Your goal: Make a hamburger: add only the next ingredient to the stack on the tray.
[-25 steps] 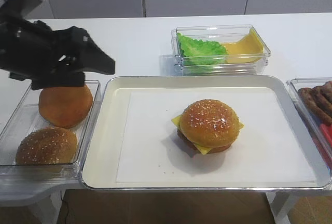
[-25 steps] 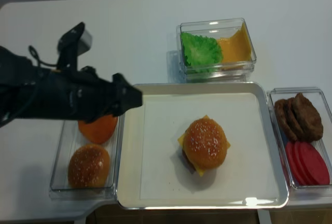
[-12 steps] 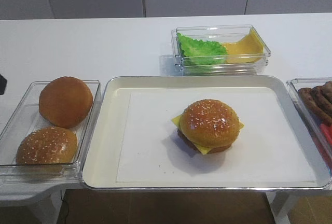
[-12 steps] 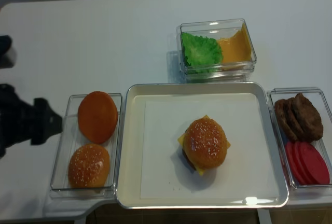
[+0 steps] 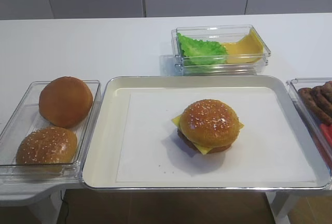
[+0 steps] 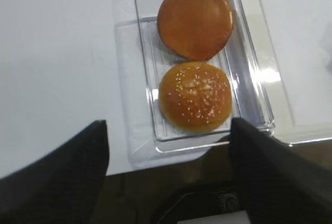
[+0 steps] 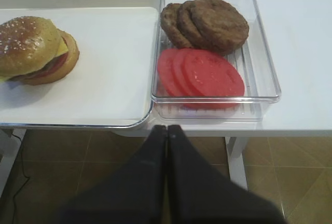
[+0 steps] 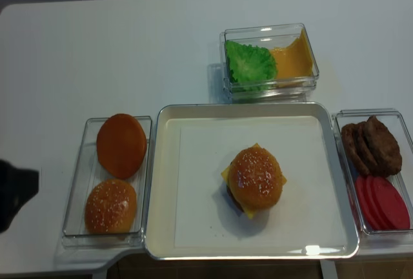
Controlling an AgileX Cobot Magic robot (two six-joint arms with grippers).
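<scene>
The hamburger (image 5: 209,126) wore a golden bun flecked with pale seeds, over yellow cheese and a brown patty — all on white paper in the silvery tray (image 5: 98,146). Beside it sat a smooth orange-brown bun (image 5: 65,101) and a seeded bun (image 5: 46,145). My right hand (image 7: 167,130) was black; the counter (image 5: 104,42) was white.

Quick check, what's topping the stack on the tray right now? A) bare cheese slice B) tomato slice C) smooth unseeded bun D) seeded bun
D: the seeded bun sits on the cheese slice on the tray; the smooth bun is in the side tub.
</scene>
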